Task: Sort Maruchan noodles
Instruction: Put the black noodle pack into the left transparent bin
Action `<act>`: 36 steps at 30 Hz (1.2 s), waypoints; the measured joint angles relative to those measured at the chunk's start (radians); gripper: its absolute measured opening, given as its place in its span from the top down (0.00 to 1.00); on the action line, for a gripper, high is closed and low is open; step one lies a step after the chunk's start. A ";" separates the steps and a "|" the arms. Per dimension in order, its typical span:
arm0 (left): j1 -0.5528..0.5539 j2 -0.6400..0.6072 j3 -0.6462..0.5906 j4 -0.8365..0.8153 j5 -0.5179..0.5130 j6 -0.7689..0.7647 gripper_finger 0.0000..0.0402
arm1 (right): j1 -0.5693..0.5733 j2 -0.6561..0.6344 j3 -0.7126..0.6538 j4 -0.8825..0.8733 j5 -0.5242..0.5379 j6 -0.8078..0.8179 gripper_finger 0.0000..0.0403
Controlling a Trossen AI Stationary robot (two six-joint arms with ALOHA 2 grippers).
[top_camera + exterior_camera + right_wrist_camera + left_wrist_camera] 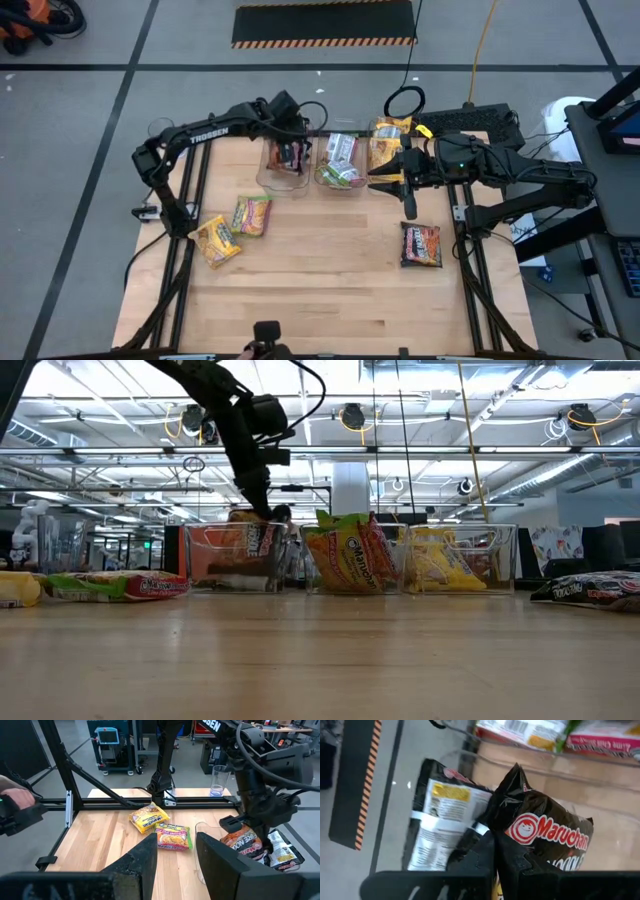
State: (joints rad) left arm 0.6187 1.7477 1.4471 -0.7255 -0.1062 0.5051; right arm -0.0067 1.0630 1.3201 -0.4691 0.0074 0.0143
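three clear bins (283, 182), noodle packets (340, 160) inside

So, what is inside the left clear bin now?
The left bin holds dark Maruchan packets; the left gripper grips one above them. The bin's floor under them is covered.

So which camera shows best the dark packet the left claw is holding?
The left wrist view: the dark packet is large in it, logo readable. The high view shows it small in a bin; the low view through the bin wall; the right wrist view partly.
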 joint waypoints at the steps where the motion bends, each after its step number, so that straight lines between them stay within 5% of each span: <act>1: 0.003 0.000 0.000 0.004 0.002 0.006 0.97 | 0.000 0.000 0.000 0.000 0.000 0.000 0.68; 15: 0.005 0.019 -0.001 -0.018 0.050 0.005 0.95 | 0.000 0.000 0.000 0.000 0.000 0.000 0.68; 24: 0.005 0.019 -0.001 -0.017 0.018 -0.030 0.93 | 0.000 0.000 0.000 0.000 0.000 0.000 0.68; 28: 0.005 0.018 -0.001 -0.024 -0.074 -0.029 0.91 | 0.000 0.000 0.000 0.000 0.000 0.000 0.68; 36: -0.013 -0.100 -0.001 -0.143 -0.015 -0.092 0.91 | 0.000 0.000 0.000 0.000 0.000 0.000 0.68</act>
State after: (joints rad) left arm 0.6054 1.6476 1.4464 -0.8686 -0.1210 0.4136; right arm -0.0068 1.0631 1.3201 -0.4694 0.0074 0.0147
